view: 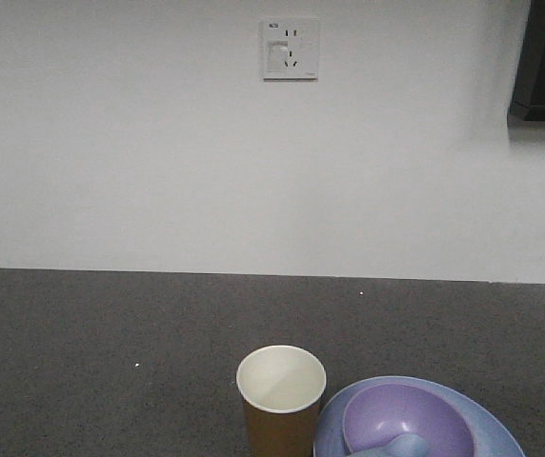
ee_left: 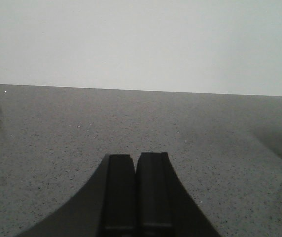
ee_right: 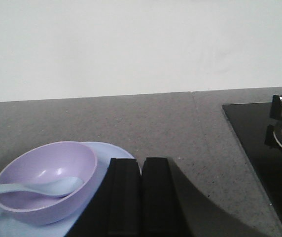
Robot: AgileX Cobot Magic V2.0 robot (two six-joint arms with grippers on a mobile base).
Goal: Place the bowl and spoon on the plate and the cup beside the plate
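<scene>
Grey counter [ee_left: 57, 128] — both pincers [ee_left: 136, 158] [ee_right: 141, 160] closed, empty.

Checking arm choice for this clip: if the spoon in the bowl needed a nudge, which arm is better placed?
Right. The right tool, shut, sits just beside the light-blue round plate holding the lavender plastic bowl and pale blue spoon. The left tool, also shut, faces bare grey counter.
</scene>
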